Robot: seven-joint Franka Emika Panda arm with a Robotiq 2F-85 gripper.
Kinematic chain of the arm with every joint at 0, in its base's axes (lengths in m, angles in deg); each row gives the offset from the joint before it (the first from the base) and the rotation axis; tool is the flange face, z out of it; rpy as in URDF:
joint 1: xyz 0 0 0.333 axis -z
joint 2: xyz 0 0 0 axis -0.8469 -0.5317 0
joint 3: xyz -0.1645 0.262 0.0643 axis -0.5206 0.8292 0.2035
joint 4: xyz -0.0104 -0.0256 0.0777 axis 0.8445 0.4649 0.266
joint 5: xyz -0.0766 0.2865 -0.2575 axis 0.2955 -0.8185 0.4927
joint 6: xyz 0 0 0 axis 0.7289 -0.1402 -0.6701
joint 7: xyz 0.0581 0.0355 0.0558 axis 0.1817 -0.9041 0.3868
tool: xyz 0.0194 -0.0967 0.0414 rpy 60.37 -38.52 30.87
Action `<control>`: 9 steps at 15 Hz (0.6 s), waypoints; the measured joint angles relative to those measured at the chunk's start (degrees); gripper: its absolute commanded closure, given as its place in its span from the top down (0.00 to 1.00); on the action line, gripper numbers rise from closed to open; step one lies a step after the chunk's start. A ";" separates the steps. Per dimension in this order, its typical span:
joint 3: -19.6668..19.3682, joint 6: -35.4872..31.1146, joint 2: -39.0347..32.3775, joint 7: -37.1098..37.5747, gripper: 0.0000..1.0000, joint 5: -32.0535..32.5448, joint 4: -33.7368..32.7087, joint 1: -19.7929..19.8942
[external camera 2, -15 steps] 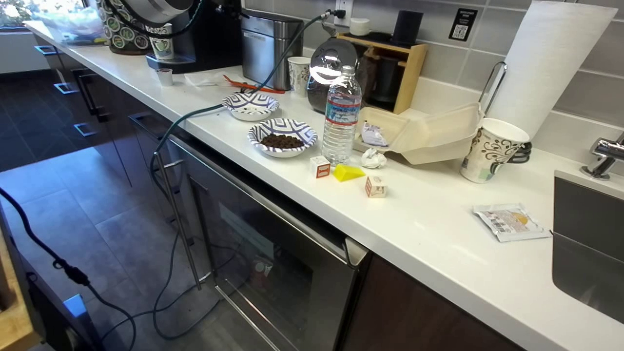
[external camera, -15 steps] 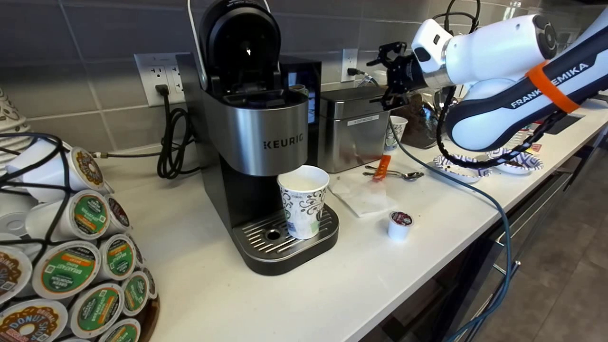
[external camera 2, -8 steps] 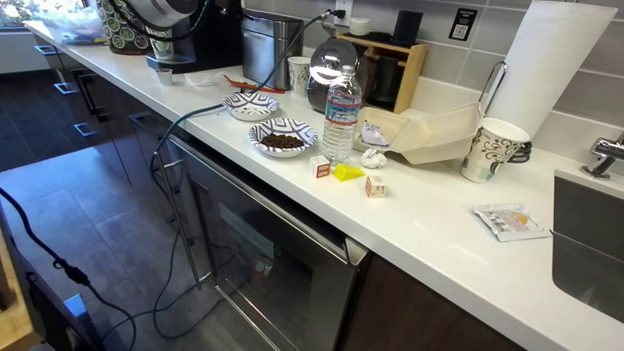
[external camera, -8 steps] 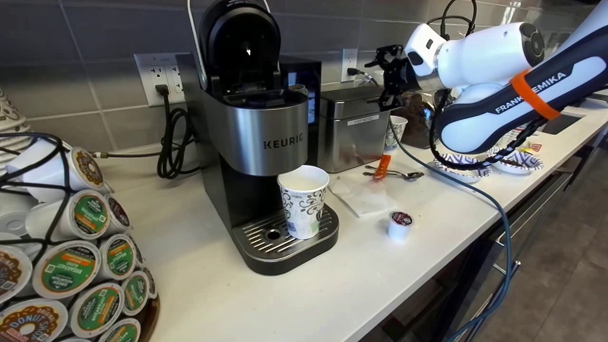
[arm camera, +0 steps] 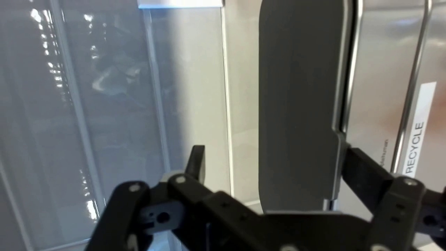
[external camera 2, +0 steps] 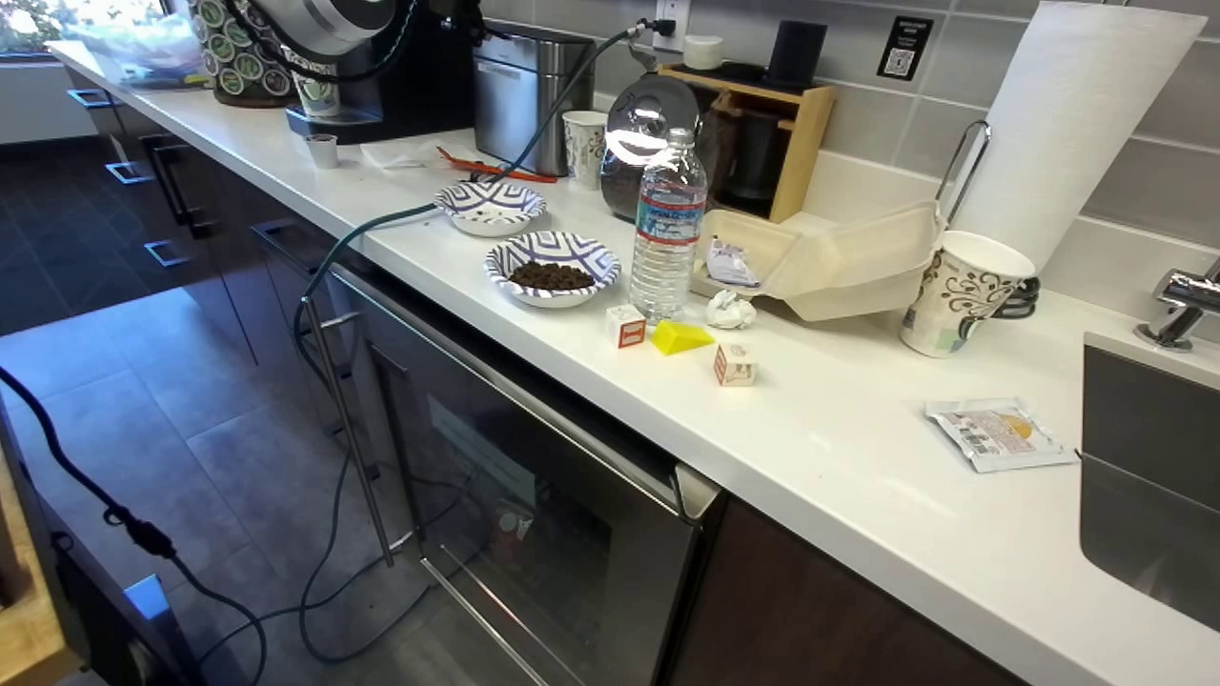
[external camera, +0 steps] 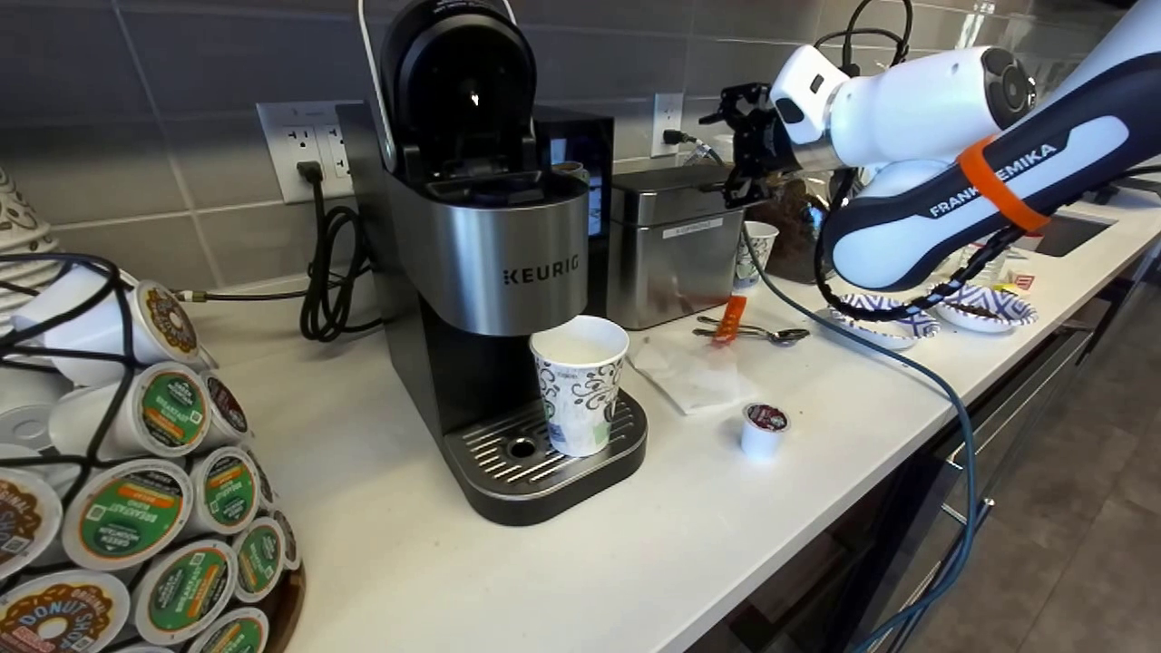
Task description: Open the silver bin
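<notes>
Many round pods [external camera: 127, 508] crowd the left; next, the steel-fronted Keurig [external camera: 508, 240], a patterned paper cup [external camera: 580, 390] on its slatted tray [external camera: 494, 462]; then the boxy, brushed-steel bin [external camera: 671, 272], flat lid [arm camera: 296, 87] down; near its top, the gripper [external camera: 705, 154], level, fingers [arm camera: 366, 170] spread, its arm [external camera: 961, 195] slanting from the right.

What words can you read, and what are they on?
"KEURIG": the coffee maker.
"RECYCLE": a white label on the silver bin.
"plehuman", its start hidden: the silver bin.
"FRANK", then "EMIKA", past an orange strap: the robot arm.
"DONUT SHOP": a coffee pod.
"BREAKFAST BLEND", "GREEN MOUNTAIN": a green-topped pod.
Too small or blurred: most other pod print, and that on the water bottle, black wall sign, foil packet and white cubes.
</notes>
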 measured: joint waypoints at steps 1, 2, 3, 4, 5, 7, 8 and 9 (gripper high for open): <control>-0.22 0.00 -0.12 0.00 1.00 -0.33 -0.18 -0.17; -0.53 0.00 -0.18 0.00 1.00 -0.70 -0.42 -0.35; -0.95 0.00 -0.18 0.00 1.00 -1.15 -0.71 -0.57; -1.58 -0.07 -0.20 0.00 1.00 -1.73 -1.15 -0.81; -2.34 -0.25 -0.20 0.00 1.00 -2.37 -1.63 -1.04; -3.95 -0.60 -0.23 -0.01 1.00 -3.58 -2.87 -1.36; -4.67 -0.70 -0.27 -0.01 1.00 -4.08 -3.62 -1.43; -5.20 -0.70 -0.40 -0.01 1.00 -4.52 -4.55 -1.42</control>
